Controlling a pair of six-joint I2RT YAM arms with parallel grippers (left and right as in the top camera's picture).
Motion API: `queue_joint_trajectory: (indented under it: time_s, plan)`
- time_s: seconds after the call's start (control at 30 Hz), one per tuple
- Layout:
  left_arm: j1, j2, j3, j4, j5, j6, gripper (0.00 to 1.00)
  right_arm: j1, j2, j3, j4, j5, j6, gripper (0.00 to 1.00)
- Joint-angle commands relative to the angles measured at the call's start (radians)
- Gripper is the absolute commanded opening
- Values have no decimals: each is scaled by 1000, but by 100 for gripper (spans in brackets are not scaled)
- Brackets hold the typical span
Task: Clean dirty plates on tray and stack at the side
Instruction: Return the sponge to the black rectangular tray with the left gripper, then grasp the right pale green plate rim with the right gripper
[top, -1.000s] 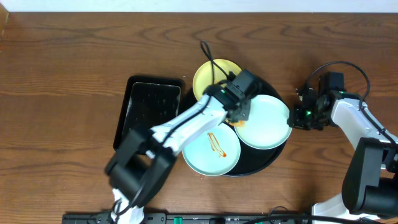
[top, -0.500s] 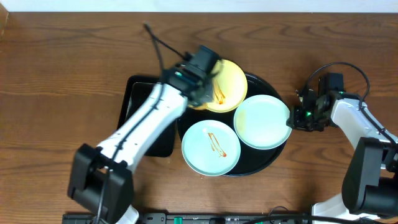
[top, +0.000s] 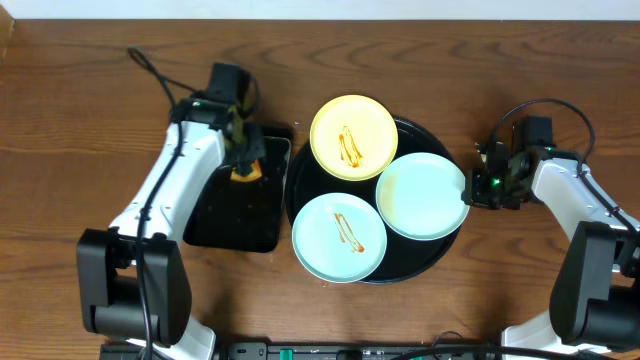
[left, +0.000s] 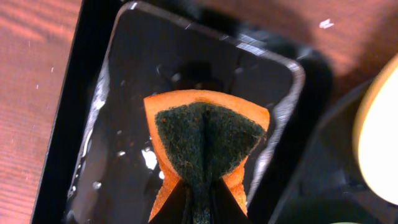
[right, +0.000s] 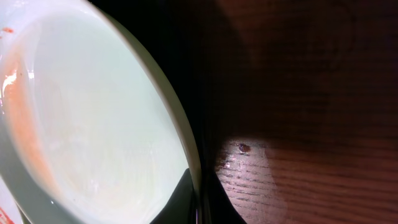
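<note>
orange-smeared mint plate (right: 93, 124) rim pinched between fingers (right: 220, 203)

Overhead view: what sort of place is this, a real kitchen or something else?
Probably a robot test bench, not a kitchen. Two robot arms work at a wooden table; three plates lie on a round black tray; the left gripper holds a sponge over a wet rectangular tray.

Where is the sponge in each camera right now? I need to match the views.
Overhead: the sponge is left of centre, in the left gripper, over the rectangular tray.
Left wrist: centre of frame, pinched from below, same tray behind it.
Right wrist: not in it; only the mint plate and table show.
Shared landmark: the yellow plate, at the left wrist view's right edge.
</note>
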Motion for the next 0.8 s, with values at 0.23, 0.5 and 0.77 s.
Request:
queue_joint_trajectory:
  time_s: [0.23, 0.5, 0.77]
  plan:
    - [101, -15, -109, 7, 42, 45, 8, 16, 26, -21, -2, 6, -5, 1]
    - [103, -15, -126, 15, 42, 45, 8, 15, -50, -13, -22, -2, -11, 1]
    - [103, -15, -126, 22, 42, 44, 8, 15, -204, -13, -37, -3, -31, 1]
